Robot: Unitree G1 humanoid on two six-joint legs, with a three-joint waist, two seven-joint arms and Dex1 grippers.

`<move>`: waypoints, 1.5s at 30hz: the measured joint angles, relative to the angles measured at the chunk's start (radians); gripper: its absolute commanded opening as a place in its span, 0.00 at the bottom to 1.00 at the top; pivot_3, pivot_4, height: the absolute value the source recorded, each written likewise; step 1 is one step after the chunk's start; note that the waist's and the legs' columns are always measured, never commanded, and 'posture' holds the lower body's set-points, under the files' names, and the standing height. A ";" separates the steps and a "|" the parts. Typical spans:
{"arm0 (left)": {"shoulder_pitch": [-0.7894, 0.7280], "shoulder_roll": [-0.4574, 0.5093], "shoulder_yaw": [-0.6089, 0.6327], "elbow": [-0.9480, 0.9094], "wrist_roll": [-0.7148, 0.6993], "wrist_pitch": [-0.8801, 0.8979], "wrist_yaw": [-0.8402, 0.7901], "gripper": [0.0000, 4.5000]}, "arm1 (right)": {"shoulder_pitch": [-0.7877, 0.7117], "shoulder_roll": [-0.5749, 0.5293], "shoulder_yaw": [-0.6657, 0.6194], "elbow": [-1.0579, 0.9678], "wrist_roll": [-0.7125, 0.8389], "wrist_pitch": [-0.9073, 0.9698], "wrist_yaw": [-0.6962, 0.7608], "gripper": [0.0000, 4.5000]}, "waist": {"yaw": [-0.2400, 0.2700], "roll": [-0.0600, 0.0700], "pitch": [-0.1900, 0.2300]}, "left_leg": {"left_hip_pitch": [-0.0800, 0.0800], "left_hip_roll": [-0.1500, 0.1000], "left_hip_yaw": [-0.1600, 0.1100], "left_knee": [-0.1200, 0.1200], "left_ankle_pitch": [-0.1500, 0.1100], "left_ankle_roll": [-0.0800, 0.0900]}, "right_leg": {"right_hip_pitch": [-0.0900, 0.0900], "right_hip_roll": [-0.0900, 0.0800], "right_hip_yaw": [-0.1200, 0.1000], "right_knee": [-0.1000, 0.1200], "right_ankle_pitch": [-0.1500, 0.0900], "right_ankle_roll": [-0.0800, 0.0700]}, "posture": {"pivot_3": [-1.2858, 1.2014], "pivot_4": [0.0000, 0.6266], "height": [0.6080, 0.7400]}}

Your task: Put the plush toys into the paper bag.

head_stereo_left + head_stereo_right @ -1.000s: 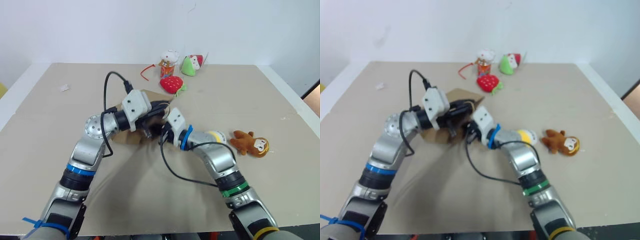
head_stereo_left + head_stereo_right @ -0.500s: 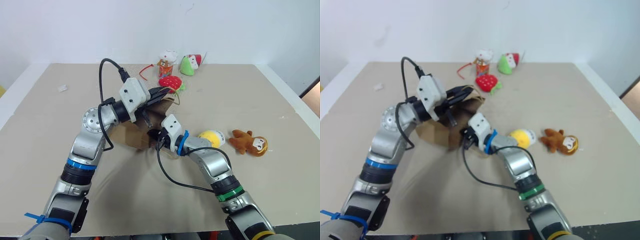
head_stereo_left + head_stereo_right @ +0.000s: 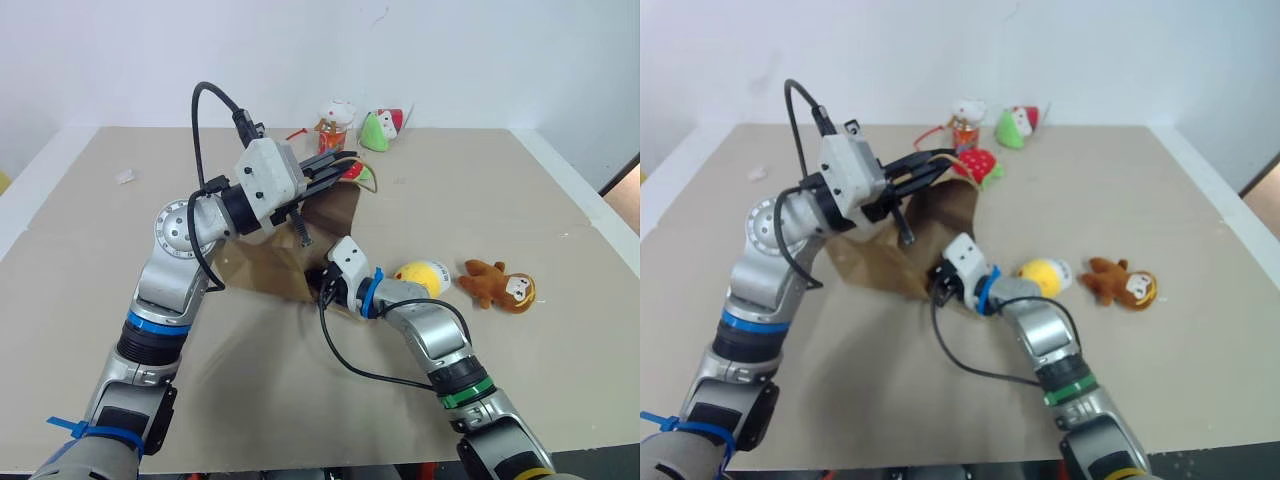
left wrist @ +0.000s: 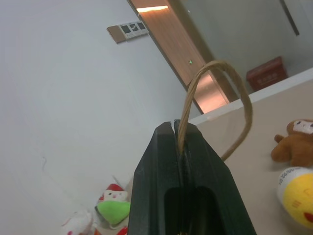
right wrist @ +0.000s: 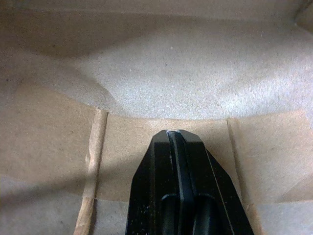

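Silver jointed arms with black looping cables; white camera boxes sit on the wrists. The left arm (image 3: 165,300) wears blue bands, the right arm (image 3: 440,350) blue and green.

The paper bag (image 3: 262,270) is matt brown kraft paper, faintly grainy inside, and the twisted-cord handle (image 4: 218,98) pinched in the left gripper (image 4: 181,128) looks ropy. Both grippers' fingers (image 5: 176,161) are smooth black plastic with a slight sheen. Right of the right gripper (image 3: 325,290), the yellow chick (image 3: 424,276) and brown animal (image 3: 500,285) are soft, fuzzy plush on the matt beige table (image 3: 480,190).
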 measured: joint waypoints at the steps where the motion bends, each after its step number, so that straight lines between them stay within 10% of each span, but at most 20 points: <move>1: 0.016 0.006 -0.001 0.000 0.006 -0.010 -0.001 0.00 | 0.004 -0.014 0.010 -0.016 0.000 0.009 0.021 0.02 | 0.000 0.000 0.000 | 0.000 0.000 0.000 0.000 0.000 0.000 | 0.000 0.000 0.000 0.000 0.000 0.000 | 0.52 0.24 1.00; 27: 0.045 0.042 -0.020 0.000 0.040 -0.072 -0.018 0.00 | 0.008 -0.009 0.002 0.010 -0.019 -0.032 0.050 0.02 | 0.000 0.001 -0.002 | 0.003 0.001 0.000 0.000 0.000 0.000 | 0.002 0.001 0.000 0.000 0.000 0.000 | 0.52 0.24 1.00; 38: 0.107 0.093 -0.018 0.015 0.043 -0.129 -0.037 0.00 | 0.062 -0.217 -0.132 -0.368 0.117 0.113 0.167 0.02 | 0.001 0.001 -0.001 | 0.000 0.000 -0.001 0.000 0.000 0.000 | 0.000 -0.001 -0.001 -0.001 -0.001 0.000 | 0.52 0.24 1.00; 45: 0.112 0.093 -0.020 0.032 0.043 -0.153 -0.050 0.00 | 0.085 -0.356 -0.262 -0.411 0.224 0.173 0.249 0.47 | 0.002 0.002 -0.001 | 0.000 0.000 0.000 0.000 0.000 0.000 | 0.000 -0.001 -0.001 -0.001 0.000 0.000 | 0.52 0.24 1.00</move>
